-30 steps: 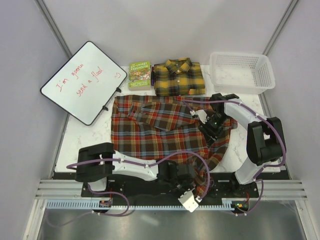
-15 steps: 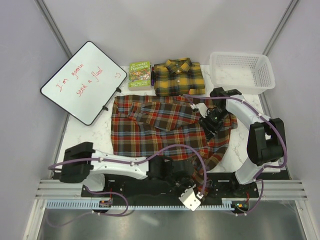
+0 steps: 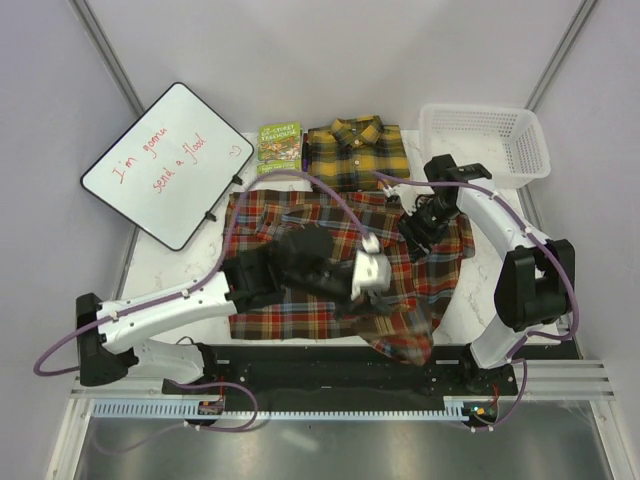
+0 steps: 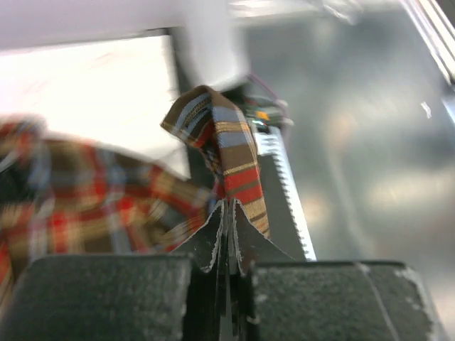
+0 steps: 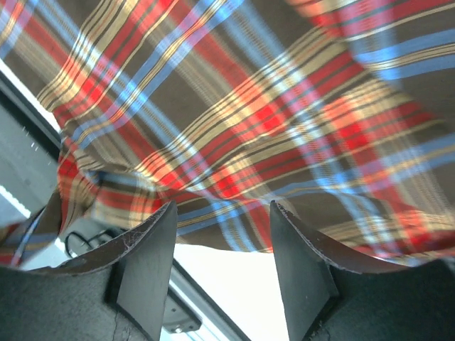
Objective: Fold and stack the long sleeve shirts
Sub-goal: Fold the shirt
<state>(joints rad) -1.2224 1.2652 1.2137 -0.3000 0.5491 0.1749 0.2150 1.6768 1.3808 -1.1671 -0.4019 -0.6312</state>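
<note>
Red-brown shirt [image 3: 290, 315] lies just beside folded yellow shirt [image 3: 356, 155]; left gripper [image 4: 226, 217], newly pinched on its corner, has lifted it toward yellow shirt: fold begun. Right gripper [image 5: 220, 263] spread over same shirt.

Bare table [image 3: 185, 272] between whiteboard [image 3: 165, 160] and red-brown shirt [image 3: 275, 312], left arm [image 3: 170, 308] across.

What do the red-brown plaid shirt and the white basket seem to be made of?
The red-brown plaid shirt looks like woven cloth, probably soft matte flannel: it drapes and wrinkles, and the stripes look woven in. The white basket is likely moulded plastic, slightly glossy: thin stiff walls with a regular grid of holes.
</note>
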